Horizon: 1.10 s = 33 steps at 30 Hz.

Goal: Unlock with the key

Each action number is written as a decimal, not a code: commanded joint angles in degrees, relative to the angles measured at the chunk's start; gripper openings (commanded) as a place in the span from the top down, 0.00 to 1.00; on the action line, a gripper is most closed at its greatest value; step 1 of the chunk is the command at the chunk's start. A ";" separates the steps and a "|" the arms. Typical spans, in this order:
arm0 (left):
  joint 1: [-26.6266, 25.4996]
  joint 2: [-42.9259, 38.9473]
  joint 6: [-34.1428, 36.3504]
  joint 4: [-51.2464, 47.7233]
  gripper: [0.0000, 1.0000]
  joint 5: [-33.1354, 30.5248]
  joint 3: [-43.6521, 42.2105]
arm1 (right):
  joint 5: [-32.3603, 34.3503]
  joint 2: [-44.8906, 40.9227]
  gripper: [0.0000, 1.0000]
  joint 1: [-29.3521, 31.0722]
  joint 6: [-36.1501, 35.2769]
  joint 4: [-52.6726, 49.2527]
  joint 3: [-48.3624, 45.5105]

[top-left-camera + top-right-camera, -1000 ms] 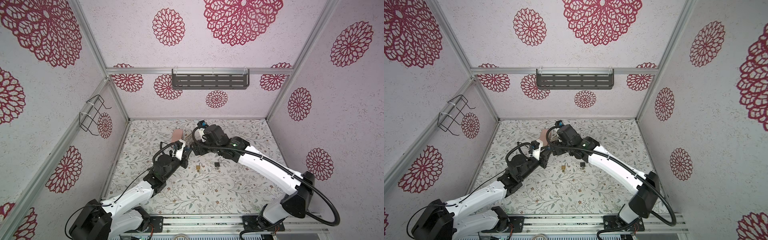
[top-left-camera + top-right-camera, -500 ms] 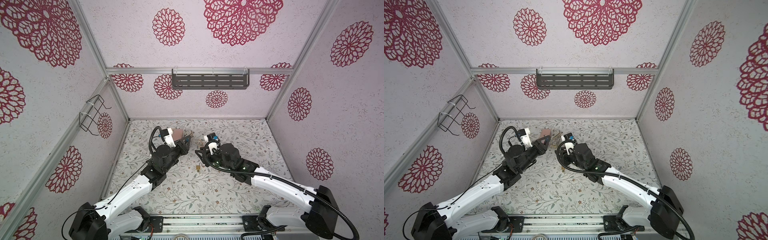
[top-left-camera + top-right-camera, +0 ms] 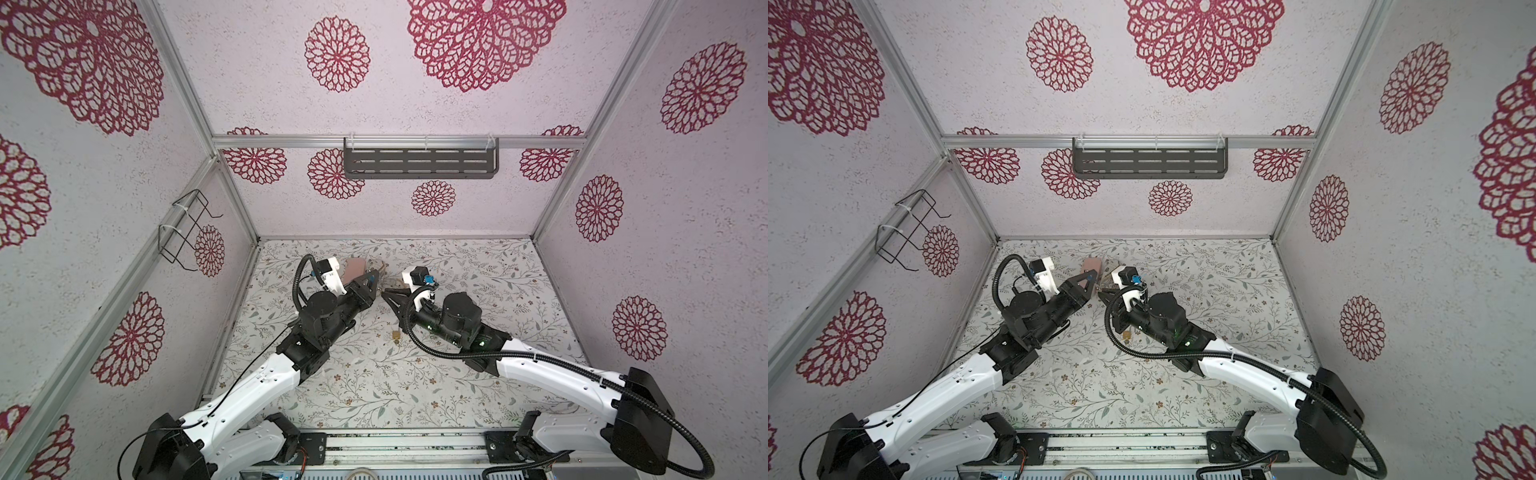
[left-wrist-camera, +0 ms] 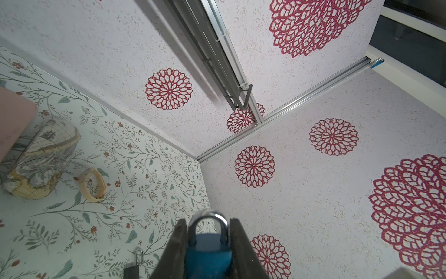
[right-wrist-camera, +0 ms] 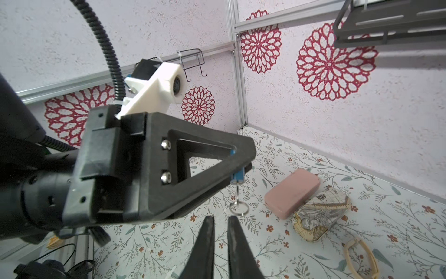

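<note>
Left gripper (image 4: 208, 223) pinches blue padlock (image 4: 208, 253), key (image 5: 237, 190) hanging from its body. Right gripper (image 5: 220, 219) jaws narrowly apart, empty, tips just beside key ring (image 5: 239, 209).

The padlock (image 4: 208, 253) has a smooth blue body and a glossy polished metal shackle (image 4: 208, 214); its key ring (image 5: 239, 209) is thin shiny metal wire. The walls (image 5: 386, 145) look rough and grainy, almost like plaster, the pink block (image 5: 292, 193) matt and smooth
</note>
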 commanded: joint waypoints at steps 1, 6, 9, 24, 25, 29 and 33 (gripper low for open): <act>-0.20 -1.31 -0.90 1.58 1.00 -0.40 -0.49 | 1.78 0.74 0.86 0.01 -1.46 2.47 2.52; -0.32 -1.49 -1.02 1.82 1.00 -0.29 -0.49 | 2.02 2.07 0.87 -0.02 -1.24 2.57 3.42; -0.30 -1.58 -1.19 2.26 1.00 -0.10 -0.67 | 2.20 2.62 0.87 -0.06 -1.43 2.00 4.04; -0.42 -0.88 -1.26 3.36 1.00 0.20 -0.49 | 2.30 3.22 0.77 -0.14 -2.11 1.78 5.15; -0.49 -0.82 -1.17 3.43 1.00 0.21 -0.49 | 2.54 3.30 0.77 -0.14 -2.18 1.73 5.14; -0.54 -0.91 -1.17 3.84 1.00 0.52 -0.40 | 2.95 3.48 0.78 -0.62 -2.02 1.73 5.23; -0.71 -0.65 -1.05 3.85 1.00 0.44 -0.32 | 2.41 3.43 0.77 -0.67 -2.02 2.48 5.29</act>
